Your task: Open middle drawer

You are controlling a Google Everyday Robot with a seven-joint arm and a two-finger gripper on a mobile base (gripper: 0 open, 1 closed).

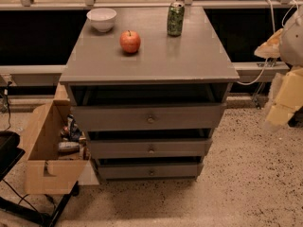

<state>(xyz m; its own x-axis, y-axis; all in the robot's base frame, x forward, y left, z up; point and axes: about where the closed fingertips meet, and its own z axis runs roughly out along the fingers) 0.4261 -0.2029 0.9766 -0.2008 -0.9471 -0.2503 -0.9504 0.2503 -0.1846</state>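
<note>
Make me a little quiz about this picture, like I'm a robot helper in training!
1. True or false: the apple sits inside the bowl.
2. What stands to the right of the apple? A) can B) banana C) cup
3. Fill in: the gripper is off to the ___ of the middle drawer, not touching it.
Key: 1 false; 2 A; 3 right.

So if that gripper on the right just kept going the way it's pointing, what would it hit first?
Probably the floor. The gripper, at the right edge, seems to tilt down and left, right of the cabinet; depth is unclear.
</note>
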